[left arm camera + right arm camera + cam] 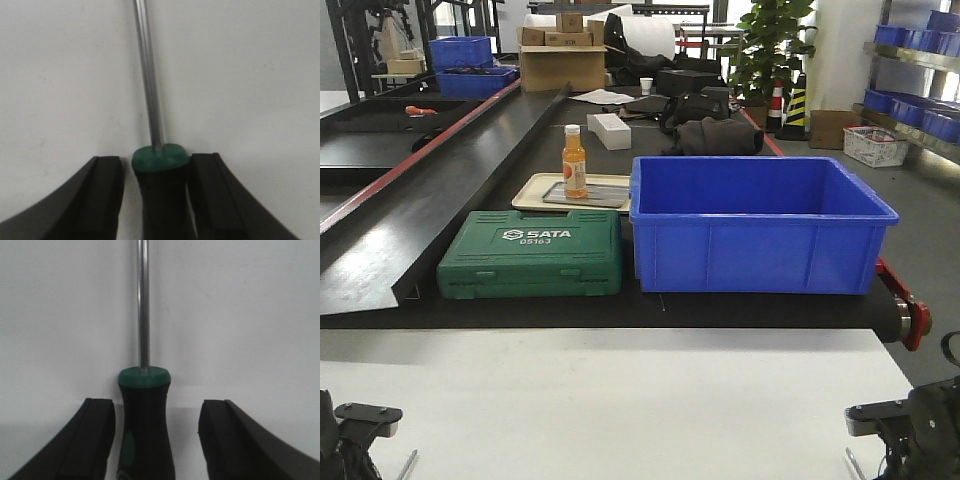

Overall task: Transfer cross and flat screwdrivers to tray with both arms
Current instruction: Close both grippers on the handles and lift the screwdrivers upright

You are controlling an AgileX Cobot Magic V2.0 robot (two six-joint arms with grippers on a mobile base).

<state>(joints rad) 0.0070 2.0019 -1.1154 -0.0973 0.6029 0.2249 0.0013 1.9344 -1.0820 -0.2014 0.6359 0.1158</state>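
Two screwdrivers lie on the white table, each between a gripper's fingers. In the left wrist view the black-and-green handle [161,180] sits inside my left gripper [156,165]. The right finger [210,190] touches the handle and a narrow gap shows at the left finger [102,195]. Its steel shaft [148,75] points away. In the right wrist view my right gripper [157,407] stands open around the other handle [145,420], with gaps on both sides. The grey tray [610,197] lies far back on the black belt, with an orange bottle [574,160] standing on it.
A cream tray [532,190] lies under the grey one. A green SATA tool case [532,254] and a deep blue bin [755,225] stand on the belt between the white table [620,400] and the trays. Both shaft tips [408,463] [855,463] show at the bottom edge.
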